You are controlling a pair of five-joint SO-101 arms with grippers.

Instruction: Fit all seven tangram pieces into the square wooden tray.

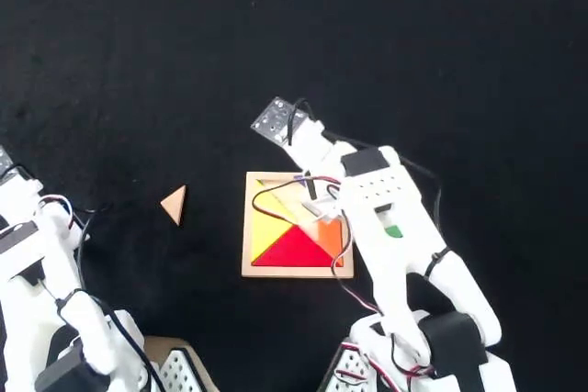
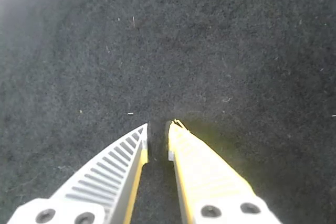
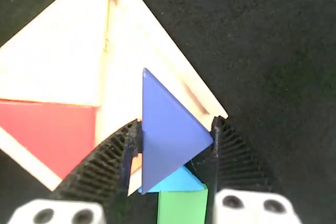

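Bright overhead light glares off the tray [image 3: 160,43].

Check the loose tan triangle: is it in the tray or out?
Out. The tan triangle lies on the black cloth, apart from the tray, off its left rim.

Right arm stretched forward, right claw [image 3: 176,123] pinching a blue triangle [image 3: 163,145]; left arm folded back, left claw [image 2: 157,132] closed.

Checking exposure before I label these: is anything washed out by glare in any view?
Right wrist view: the wooden tray is blown out to near white beside the blue triangle held in the right gripper. High view: tray evenly lit, no glare. Left wrist view: black cloth evenly lit, one bright corner.
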